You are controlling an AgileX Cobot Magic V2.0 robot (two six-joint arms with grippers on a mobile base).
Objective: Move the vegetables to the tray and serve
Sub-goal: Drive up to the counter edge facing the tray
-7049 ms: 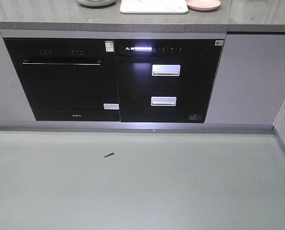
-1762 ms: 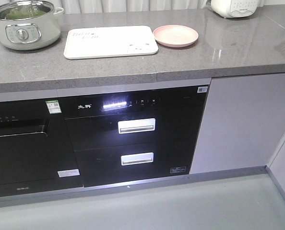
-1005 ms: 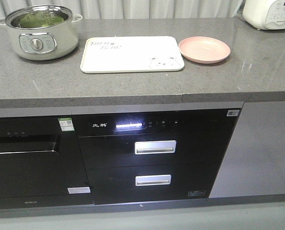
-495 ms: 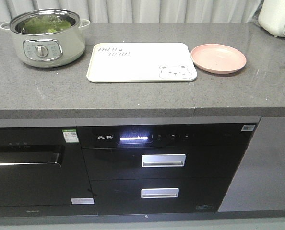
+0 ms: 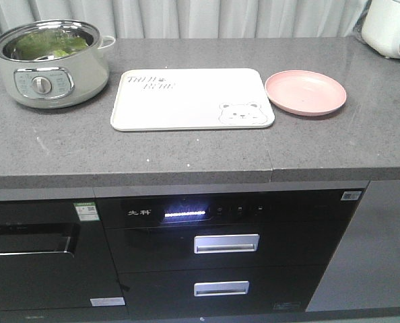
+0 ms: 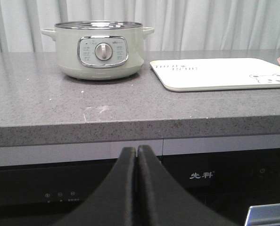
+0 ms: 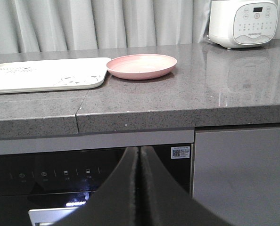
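Below the counter [image 5: 186, 155] edge, left gripper [image 6: 136, 155] and right gripper [image 7: 139, 155] are hanging closed, empty; rising blindly toward the lettuce [image 5: 48, 46] is risking striking that edge.

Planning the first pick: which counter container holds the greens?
The round pale-green electric pot, leftmost, holds the green lettuce leaves; the cream rectangular bear-print plastic tray and the round pink plate hold nothing.

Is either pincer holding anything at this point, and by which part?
Nothing is held. The left pincer and right pincer are both shut on nothing, below the countertop; the lettuce lies in the pot.
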